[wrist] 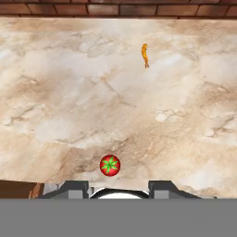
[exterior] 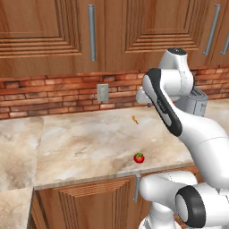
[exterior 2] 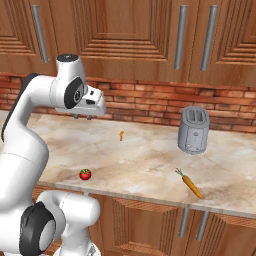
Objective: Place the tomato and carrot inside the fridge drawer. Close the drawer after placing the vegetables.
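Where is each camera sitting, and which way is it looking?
Left base view: sits behind the arm on its left, looking forward and down at the counter and brick wall; the white arm rises at the lower right.
Right base view: sits behind on the right, same counter, with the toaster and a bigger carrot; the arm rises at the lower left.
Hand view: rides on the hand, looking down past the pincer tips.
All three share the tomato by the front edge and a small orange carrot near the wall.
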You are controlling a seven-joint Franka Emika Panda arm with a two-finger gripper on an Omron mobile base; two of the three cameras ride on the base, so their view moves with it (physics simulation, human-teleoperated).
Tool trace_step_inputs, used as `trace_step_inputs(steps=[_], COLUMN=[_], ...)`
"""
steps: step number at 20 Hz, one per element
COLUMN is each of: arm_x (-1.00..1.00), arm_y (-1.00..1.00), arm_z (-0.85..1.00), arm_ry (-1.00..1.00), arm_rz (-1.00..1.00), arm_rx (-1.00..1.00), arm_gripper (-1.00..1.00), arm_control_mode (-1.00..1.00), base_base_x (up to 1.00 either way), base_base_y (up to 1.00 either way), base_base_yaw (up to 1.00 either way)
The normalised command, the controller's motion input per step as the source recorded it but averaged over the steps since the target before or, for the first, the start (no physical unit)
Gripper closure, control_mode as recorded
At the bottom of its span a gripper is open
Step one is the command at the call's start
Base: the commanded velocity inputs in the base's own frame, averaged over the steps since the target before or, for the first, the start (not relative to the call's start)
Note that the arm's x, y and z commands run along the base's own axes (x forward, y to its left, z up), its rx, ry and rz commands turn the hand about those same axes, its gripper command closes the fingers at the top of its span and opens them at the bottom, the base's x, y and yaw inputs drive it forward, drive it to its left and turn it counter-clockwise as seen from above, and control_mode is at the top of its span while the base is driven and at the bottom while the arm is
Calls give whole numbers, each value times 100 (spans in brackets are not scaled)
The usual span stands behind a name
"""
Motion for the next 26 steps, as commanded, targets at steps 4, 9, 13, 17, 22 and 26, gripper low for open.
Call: trace_step_inputs(steps=[4, 9, 13, 17, 22, 26], arm_x=[-10, -38, -23, -7, 1, 5], arm_y=[1, 28, 28, 30, 3, 2], arm_z=[0, -28, -73, -80, -70, -52], arm_ry=[0, 0, 1, 8, 20, 13], arm_rz=[0, 5, 6, 2, 0, 3], arm_rx=[0, -5, -10, -6, 0, 0], arm_gripper=[-100, -100, -100, -100, -100, -100], arm_control_mode=[-100, -100, -100, -100, -100, -100], base_base_x=[0, 0, 0, 0, 0, 0], base_base_y=[0, 0, 0, 0, 0, 0], base_base_yaw=[0, 0, 0, 0, 0, 0])
